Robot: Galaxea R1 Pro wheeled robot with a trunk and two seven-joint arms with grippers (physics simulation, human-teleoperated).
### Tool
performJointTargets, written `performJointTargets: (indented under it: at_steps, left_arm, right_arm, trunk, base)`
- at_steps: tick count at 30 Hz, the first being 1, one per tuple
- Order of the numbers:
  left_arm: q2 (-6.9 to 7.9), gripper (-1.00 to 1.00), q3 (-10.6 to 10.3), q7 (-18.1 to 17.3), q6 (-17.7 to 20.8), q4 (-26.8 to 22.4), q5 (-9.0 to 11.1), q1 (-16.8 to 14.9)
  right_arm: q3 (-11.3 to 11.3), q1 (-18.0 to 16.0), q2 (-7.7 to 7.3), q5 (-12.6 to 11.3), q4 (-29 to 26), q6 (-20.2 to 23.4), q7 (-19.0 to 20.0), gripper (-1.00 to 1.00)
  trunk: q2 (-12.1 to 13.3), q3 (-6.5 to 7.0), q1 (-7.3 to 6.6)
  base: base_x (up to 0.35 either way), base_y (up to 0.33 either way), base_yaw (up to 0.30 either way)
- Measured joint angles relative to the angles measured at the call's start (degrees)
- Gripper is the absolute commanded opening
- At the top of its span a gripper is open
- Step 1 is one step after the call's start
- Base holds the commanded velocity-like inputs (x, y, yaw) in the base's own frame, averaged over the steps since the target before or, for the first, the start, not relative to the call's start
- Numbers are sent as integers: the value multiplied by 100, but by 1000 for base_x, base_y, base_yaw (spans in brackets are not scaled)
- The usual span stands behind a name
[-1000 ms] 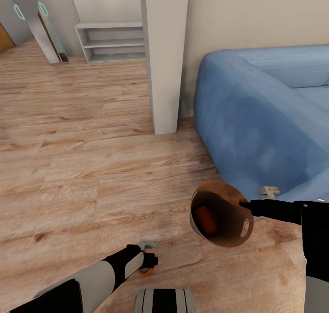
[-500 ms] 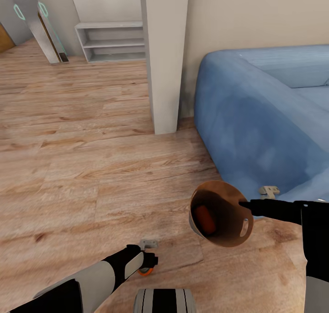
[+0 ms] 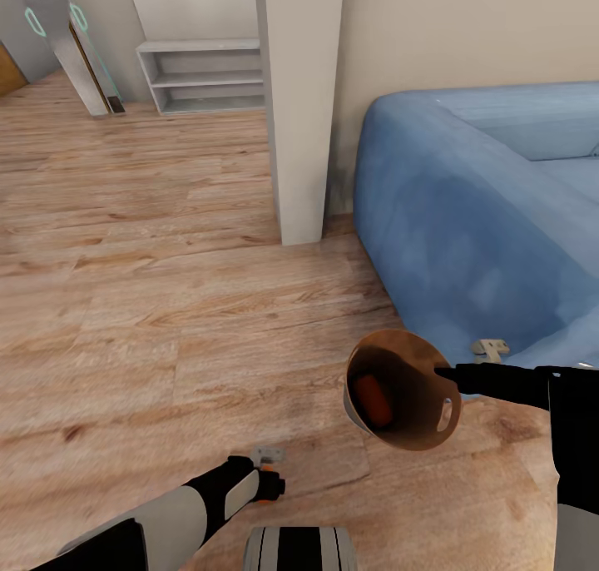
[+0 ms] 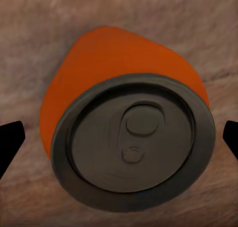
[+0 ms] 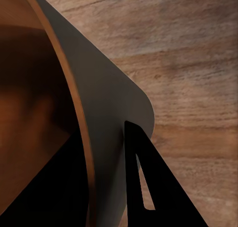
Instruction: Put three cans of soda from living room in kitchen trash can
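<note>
One orange can of soda (image 4: 114,63) with a dark grey top stands on the wood floor between the fingers of my left gripper (image 4: 119,140), whose jaws are spread wide on either side without touching it. In the head view that left gripper (image 3: 266,481) is low, near my base, with a sliver of orange at its tip. My right gripper (image 3: 443,374) is shut on the rim of the coppery brown tash can (image 3: 416,429), held tilted above the floor. A second orange can (image 3: 374,398) lies inside it. The right wrist view shows a finger (image 5: 144,187) against the bin's wall (image 5: 106,113).
A light-blue sofa (image 3: 474,205) fills the right side, close behind the bin. A pale square pillar (image 3: 298,105) stands ahead in the middle. White low shelves (image 3: 204,76) sit against the far wall, with a doorway at far left. Open wood floor (image 3: 150,263) lies to the left.
My left arm has drawn back a little toward my base, and its gripper sits lower in the head view. The right arm and the bin have stayed put.
</note>
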Motion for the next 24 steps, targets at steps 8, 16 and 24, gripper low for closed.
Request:
performJointTargets:
  at_steps: [8, 16, 24]
  left_arm:
    - [-3, 100, 0, 0, 0, 8, 0, 8]
    - [-7, -100, 0, 0, -6, 14, 0, 8]
    - [-9, -100, 0, -1, -11, 17, 11, 8]
  right_arm:
    - [0, 0, 0, -1, -1, 1, 0, -100]
    - [0, 0, 0, 0, 0, 0, 0, -100]
    - [0, 0, 0, 0, 0, 0, 0, -100]
  trunk:
    - [0, 0, 0]
    - [0, 0, 0]
    - [0, 0, 0]
  base:
    - [0, 0, 0]
    - [0, 0, 0]
    - [0, 0, 0]
